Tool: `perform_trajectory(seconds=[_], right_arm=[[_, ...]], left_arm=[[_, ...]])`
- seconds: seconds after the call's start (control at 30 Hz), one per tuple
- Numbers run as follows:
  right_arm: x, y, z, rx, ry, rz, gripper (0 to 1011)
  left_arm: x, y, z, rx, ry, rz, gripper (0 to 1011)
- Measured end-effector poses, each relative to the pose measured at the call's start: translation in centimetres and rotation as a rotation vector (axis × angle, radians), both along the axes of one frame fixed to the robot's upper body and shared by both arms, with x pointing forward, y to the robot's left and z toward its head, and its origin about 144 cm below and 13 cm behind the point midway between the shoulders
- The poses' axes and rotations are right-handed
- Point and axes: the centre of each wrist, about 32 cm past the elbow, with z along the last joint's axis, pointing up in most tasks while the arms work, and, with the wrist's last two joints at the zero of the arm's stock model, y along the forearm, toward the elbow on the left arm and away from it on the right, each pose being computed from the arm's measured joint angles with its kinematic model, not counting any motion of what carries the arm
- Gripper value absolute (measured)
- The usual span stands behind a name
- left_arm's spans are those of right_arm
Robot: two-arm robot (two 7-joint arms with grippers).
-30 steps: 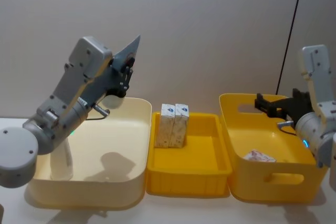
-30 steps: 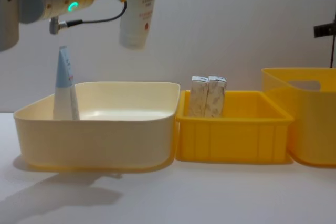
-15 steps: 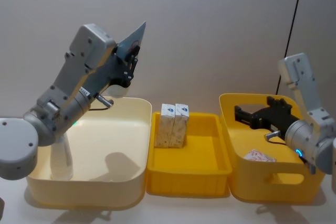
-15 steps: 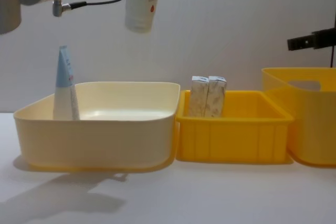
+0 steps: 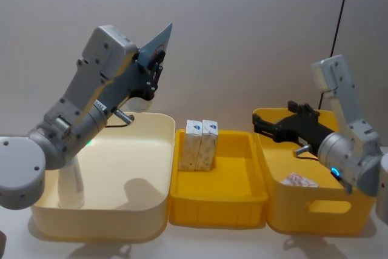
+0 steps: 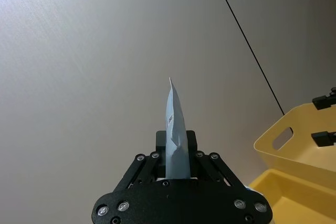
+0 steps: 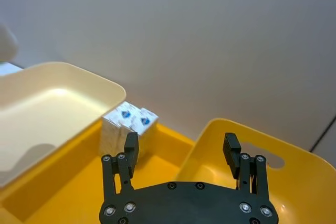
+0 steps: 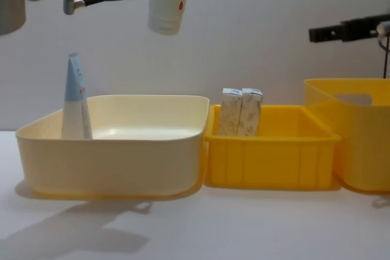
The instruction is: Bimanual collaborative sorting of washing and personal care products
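Left gripper (image 5: 151, 72) grips 1 white tube (image 8: 169, 1) high above the cream bin (image 5: 121, 213); right gripper (image 5: 262, 127), wide and empty, hangs above the tall yellow bin (image 5: 315, 213) at its left rim; 2 cartons (image 5: 199, 144) stand in the middle tray (image 5: 242, 197).

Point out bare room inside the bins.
Cream bin: floor bare right of the standing tube; left gripper holds a tube above. Middle tray: free in front and right of the two cartons. Right bin: tighter, a speckled carton lies near its front, open right gripper over its left rim.
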Motion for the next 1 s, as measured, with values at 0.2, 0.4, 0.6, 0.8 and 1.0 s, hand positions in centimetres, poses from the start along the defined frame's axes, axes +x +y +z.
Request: perform_trajectory(seconds=[0.2, 0.4, 0.6, 0.8, 1.0], right_arm=[[0.3, 0.8, 0.4, 0.033, -0.036, 0.075, 1001], [0.8, 2.0, 0.8, 0.059, -0.057, 0.161, 1001], [1.3, 3.2, 1.2, 0.078, -0.067, 0.251, 1001], [1.9, 4.5, 1.6, 0.092, -0.071, 0.334, 1001], [2.3, 5.1, 1.8, 0.091, -0.072, 0.401, 1001]], left_arm=[[-0.3, 0.0, -0.1, -0.001, 0.003, 0.002, 199], [-0.5, 0.0, -0.2, -0.003, 0.006, 0.005, 200], [-0.8, -0.1, -0.3, -0.007, 0.009, 0.008, 199], [-0.9, 0.0, -0.4, -0.009, 0.009, 0.012, 199], [-1.0, 0.1, -0.4, -0.009, 0.009, 0.016, 199]])
